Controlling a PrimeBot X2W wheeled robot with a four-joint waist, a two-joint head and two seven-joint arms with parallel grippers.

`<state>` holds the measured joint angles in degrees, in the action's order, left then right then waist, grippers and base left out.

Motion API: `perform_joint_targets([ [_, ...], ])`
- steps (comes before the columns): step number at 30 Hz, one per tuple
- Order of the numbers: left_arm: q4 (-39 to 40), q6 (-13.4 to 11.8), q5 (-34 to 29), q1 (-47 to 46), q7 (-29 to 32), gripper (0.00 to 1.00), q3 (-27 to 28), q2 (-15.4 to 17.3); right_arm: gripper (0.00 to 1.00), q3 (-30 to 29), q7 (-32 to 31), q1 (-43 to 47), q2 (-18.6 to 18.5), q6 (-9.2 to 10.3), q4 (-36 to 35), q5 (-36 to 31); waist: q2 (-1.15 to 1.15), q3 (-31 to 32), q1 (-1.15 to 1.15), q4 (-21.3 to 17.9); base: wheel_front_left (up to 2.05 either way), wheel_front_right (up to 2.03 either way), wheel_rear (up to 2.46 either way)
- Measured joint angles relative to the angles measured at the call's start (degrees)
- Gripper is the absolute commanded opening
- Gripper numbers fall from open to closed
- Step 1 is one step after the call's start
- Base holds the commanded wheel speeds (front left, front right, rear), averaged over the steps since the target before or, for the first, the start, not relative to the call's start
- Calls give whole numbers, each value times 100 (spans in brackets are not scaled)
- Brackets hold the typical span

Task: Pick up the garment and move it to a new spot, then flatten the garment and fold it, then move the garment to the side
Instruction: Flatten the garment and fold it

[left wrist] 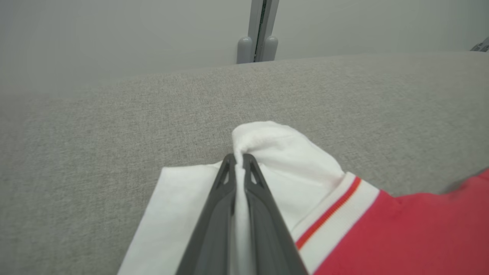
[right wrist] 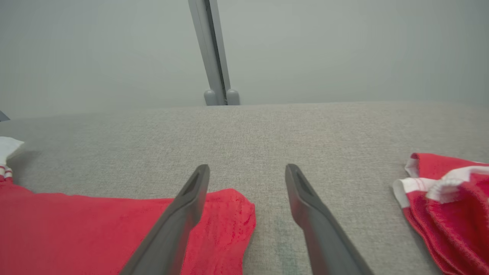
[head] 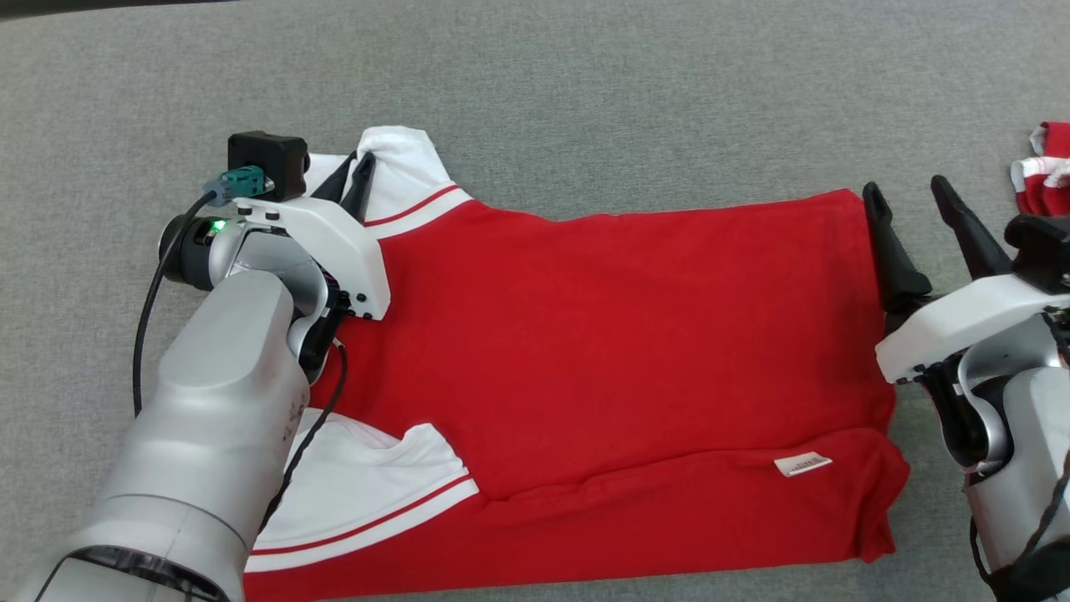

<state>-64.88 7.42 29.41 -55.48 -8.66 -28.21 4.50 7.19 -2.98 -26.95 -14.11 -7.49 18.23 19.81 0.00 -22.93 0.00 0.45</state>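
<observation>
The garment (head: 602, 334) is a red shirt with white, red-striped sleeves, lying flat across the grey surface with its near long edge folded over. My left gripper (left wrist: 237, 158) is shut on the far white sleeve (left wrist: 282, 152), and the cloth bunches up between the fingertips. In the head view that gripper (head: 355, 171) sits at the shirt's upper left corner. My right gripper (head: 911, 196) stands open at the shirt's far right corner. One finger (right wrist: 179, 217) lies over the red hem (right wrist: 225, 214) and the other finger (right wrist: 317, 225) over bare grey cloth.
A second red and white garment (head: 1045, 167) lies crumpled at the far right, close to my right arm; it appears again in the right wrist view (right wrist: 447, 198). Grey fabric surface (head: 585, 100) stretches beyond the shirt toward a pale wall with a vertical post (right wrist: 216, 76).
</observation>
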Motion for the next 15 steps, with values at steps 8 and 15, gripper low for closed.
perform_joint_targets([
  [8,89,1,125,-23,-324,0,-265,-80,2,437,-215,-680,-101,-1,1572,474,0,-80,0,218,0,0,0],
  [15,292,2,143,-31,-578,0,-319,63,0,689,198,-1012,-265,-1,1789,842,0,-45,0,253,0,0,0],
])
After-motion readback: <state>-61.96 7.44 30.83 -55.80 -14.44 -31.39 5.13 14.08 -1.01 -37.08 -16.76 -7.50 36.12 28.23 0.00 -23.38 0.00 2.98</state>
